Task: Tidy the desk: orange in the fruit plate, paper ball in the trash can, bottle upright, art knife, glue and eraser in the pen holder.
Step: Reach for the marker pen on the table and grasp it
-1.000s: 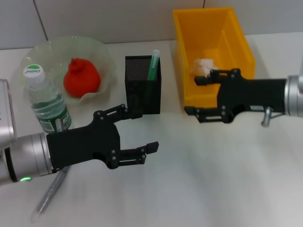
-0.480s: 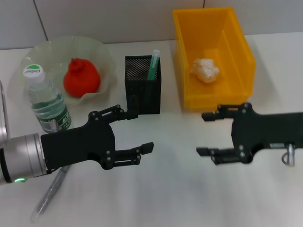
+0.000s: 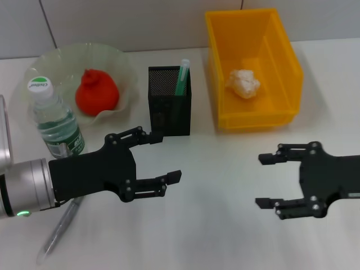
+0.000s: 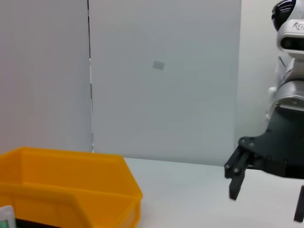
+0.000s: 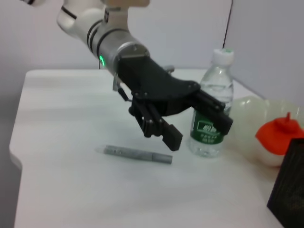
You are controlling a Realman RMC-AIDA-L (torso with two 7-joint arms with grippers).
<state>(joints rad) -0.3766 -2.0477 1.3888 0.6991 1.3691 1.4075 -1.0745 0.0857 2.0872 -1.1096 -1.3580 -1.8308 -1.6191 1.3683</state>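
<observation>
- Left hand (image 3: 160, 156) hovers over the desk (image 3: 225, 236) in front of the pen holder (image 3: 169, 101), fingers spread wide, gripping nothing.
- Right hand (image 3: 270, 181) hovers over the desk in front of the trash can (image 3: 281, 73), to the right of the pen holder; fingers wide apart, nothing between them.
- Pen holder stands upright mid-desk, a green-capped tube (image 3: 182, 76) sticking out of its right side; whether that is the glue I cannot tell.
- Trash can sits just right of the pen holder, paper ball (image 3: 243, 83) lying on its floor.
- Fruit plate (image 3: 121, 62) sits left of the pen holder, orange (image 3: 97, 93) resting inside it.
- Bottle (image 3: 53, 118) stands upright, left of the pen holder and in front of the fruit plate, near the plate's rim; white cap on top, green label low down.
- Grey pen-like stick (image 3: 59, 230) lies on the desk in front of the bottle, partly under the left arm; right wrist view shows it flat on the desk below the left hand. Art knife or not, cannot tell.
- Eraser not made out in any view.
</observation>
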